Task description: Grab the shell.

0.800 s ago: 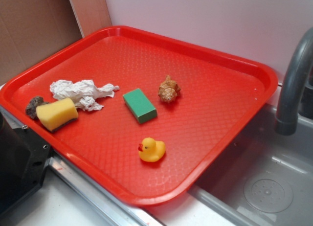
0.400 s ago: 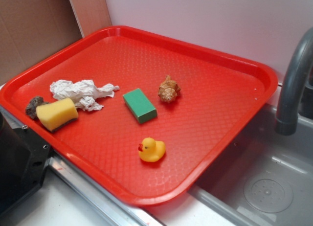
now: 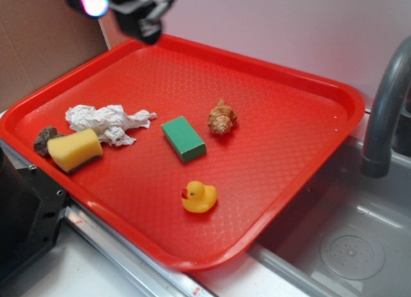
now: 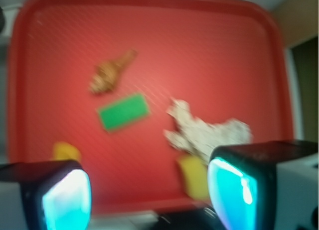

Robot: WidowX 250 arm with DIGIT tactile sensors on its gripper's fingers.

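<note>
The shell (image 3: 221, 117), tan and brown with knobby whorls, lies near the middle of the red tray (image 3: 289, 155). In the blurred wrist view the shell (image 4: 107, 75) shows upper left, far ahead of the jaws. My gripper (image 3: 115, 4) hangs high over the tray's far left corner, well away from the shell. In the wrist view the gripper (image 4: 149, 195) is open, its two glowing cyan pads (image 4: 67, 200) spread wide with nothing between them.
On the tray lie a green block (image 3: 183, 138), a yellow rubber duck (image 3: 199, 197), crumpled white paper (image 3: 106, 122), a yellow sponge (image 3: 75, 149) and a dark stone-like lump (image 3: 44, 140). A grey faucet (image 3: 385, 110) and steel sink (image 3: 347, 245) stand to the right.
My gripper has come into the exterior view at the upper left, where none showed before. The things on the tray have not moved.
</note>
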